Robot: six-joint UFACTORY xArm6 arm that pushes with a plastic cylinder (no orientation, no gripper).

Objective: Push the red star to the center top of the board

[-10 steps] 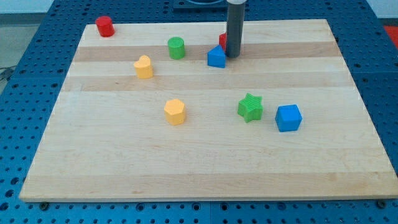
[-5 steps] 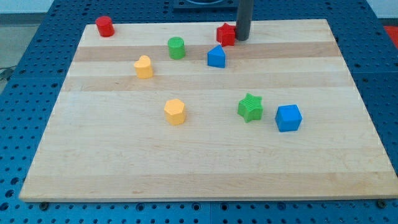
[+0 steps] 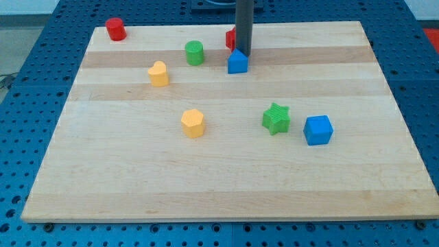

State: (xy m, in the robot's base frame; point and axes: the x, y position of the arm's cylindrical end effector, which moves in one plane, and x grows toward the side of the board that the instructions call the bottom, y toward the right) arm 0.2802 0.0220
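I see a red cylinder upper left, a green cylinder, two yellow blocks, a green star, and two blue blocks.

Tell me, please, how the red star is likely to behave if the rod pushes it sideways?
The red star probably slides rather than rolls, since it sits flat on the smooth board. Its points may make it rotate off my tip, which hides most of it.

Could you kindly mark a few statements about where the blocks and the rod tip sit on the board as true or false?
1. My tip stands just above the blue block. True.
2. The red star is fully visible. False: the rod hides most of it.
3. The green star lies left of the blue cube. True.
4. The red cylinder sits at the view's bottom right. False: it is at the top left.
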